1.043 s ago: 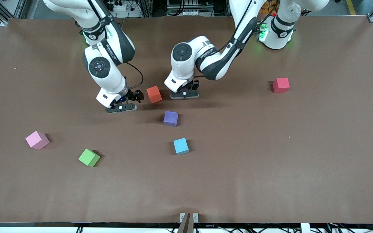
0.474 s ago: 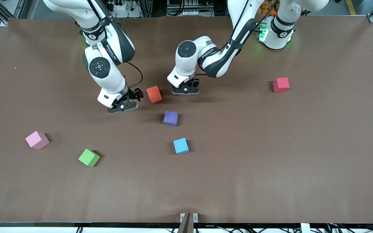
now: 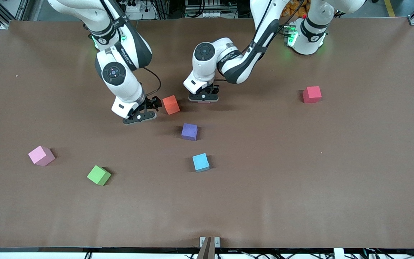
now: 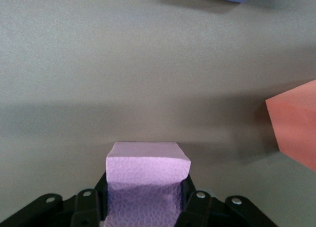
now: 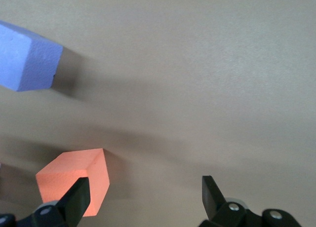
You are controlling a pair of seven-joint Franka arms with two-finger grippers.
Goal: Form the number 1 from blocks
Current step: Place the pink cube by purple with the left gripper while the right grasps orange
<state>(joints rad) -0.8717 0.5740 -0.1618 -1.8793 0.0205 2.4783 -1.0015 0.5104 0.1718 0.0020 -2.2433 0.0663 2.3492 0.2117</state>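
Brown and matte, the table (image 3: 300,187) carries six loose blocks in the front view. The orange block (image 3: 171,104) lies between the two tools. The purple block (image 3: 189,131) sits nearer the front camera than it, and the light blue block (image 3: 201,162) nearer again, the three running in a rough line. The red block (image 3: 311,94) stands well apart toward the left arm's end of the table. The pink block (image 3: 41,155) and the green block (image 3: 98,175) lie toward the right arm's end, both turned at an angle.

The left tool (image 3: 203,97) hangs low over the table just beside the orange block, on the side toward the left arm's end. Its wrist view shows it clamped on a pale purple block (image 4: 147,180) — the fingers (image 4: 195,207) press the block's two sides, and the orange block (image 4: 295,123) shows at the edge of that picture.

The right tool (image 3: 139,117) hovers low beside the orange block, on the side toward the right arm's end. Its fingers (image 5: 211,193) stand wide apart with nothing between them — in its wrist view the orange block (image 5: 74,180) lies by one fingertip and the purple block (image 5: 27,56) farther off.
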